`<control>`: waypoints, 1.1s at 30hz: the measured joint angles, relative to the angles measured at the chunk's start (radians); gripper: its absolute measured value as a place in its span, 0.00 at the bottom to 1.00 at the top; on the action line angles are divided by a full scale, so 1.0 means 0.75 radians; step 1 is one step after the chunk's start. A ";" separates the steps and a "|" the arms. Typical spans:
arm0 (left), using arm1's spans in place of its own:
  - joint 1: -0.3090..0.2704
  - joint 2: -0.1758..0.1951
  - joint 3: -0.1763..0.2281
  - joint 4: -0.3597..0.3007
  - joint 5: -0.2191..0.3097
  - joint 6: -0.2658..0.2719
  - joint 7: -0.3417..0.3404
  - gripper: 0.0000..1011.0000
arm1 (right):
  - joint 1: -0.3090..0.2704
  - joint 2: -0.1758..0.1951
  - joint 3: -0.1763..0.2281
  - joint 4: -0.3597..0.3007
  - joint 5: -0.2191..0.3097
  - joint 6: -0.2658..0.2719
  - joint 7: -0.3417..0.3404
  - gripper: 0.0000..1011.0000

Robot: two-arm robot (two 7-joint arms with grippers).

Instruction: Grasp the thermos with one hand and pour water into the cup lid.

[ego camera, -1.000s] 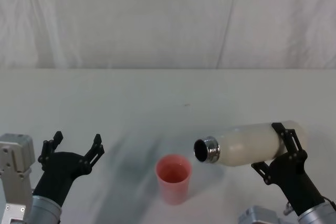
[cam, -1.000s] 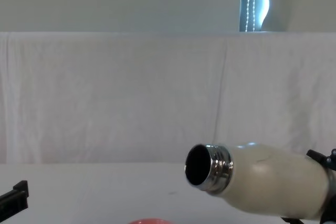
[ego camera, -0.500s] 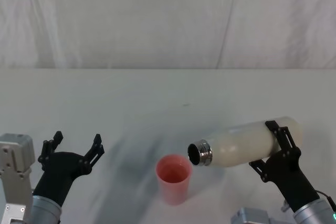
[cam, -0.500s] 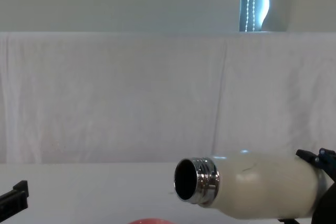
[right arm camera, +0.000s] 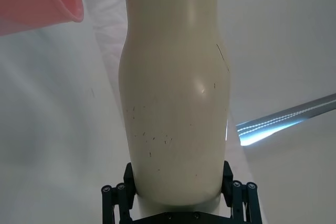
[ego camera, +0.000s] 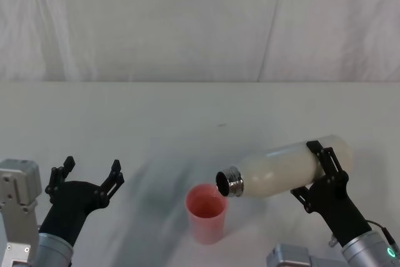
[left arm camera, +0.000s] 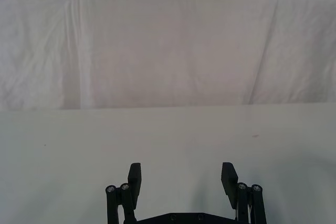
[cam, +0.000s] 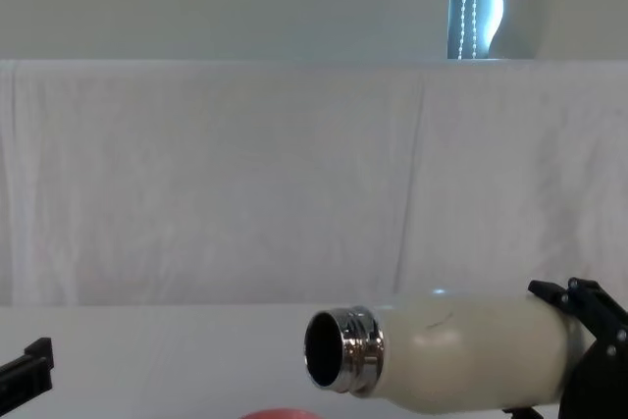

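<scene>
Lying sideways in right pincer [ego camera: 320, 173], thermos [ego camera: 281, 170] mouth above cup lid [ego camera: 206, 212].

You have one thermos [ego camera: 281, 168], one cup lid [ego camera: 207, 212] near the table's [ego camera: 187, 117] front edge, and two grippers: the left gripper [ego camera: 87, 176] and the right gripper [ego camera: 322, 170].

The tall cream-white thermos w/ steel threaded neck [ego camera: 284, 171] has been shifted leftward and tipped lower by the black right gripper [ego camera: 324, 173]. Its dark mouth, prev. well right of the small pink-red cup lid [ego camera: 206, 212], is now brought just over the lid's right rim. In chest view the neck has been moved left and down.
</scene>
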 joint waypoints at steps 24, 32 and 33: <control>0.000 0.000 0.000 0.000 0.000 0.000 0.000 0.99 | 0.062 0.023 -0.055 0.026 -0.045 0.036 -0.010 0.95; 0.000 0.000 0.000 0.000 0.000 0.000 0.000 0.99 | 0.091 0.014 -0.069 0.053 -0.045 0.039 -0.005 0.95; 0.000 0.000 0.000 0.000 0.000 0.000 0.000 0.99 | 0.091 0.014 -0.069 0.053 -0.045 0.039 -0.005 0.95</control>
